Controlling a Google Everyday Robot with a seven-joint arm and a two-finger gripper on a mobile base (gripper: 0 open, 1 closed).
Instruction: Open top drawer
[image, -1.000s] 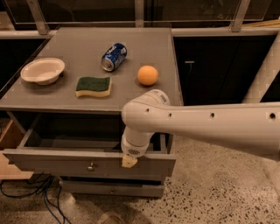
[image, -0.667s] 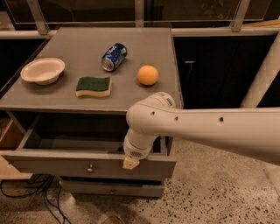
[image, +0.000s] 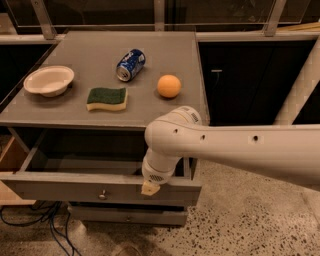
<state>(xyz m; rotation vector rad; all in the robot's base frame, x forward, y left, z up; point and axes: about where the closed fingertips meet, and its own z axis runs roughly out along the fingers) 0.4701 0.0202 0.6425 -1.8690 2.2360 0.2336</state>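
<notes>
The tool (image: 150, 188) sits on the top edge of the top drawer (image: 60, 187), on its front. It is shut, but I cannot tell if it is gripping. The drawer is pulled out a good way, under the tool. It is a grey box, flat and hard. It likely slides easily but feels a bit heavy. Its small round shiny knob (image: 102, 194), just beside the tool, looks good to grab. Up behind the tool, the bench (image: 165, 50) holds a squashy sponge (image: 107, 98) and a round orange (image: 169, 85).
</notes>
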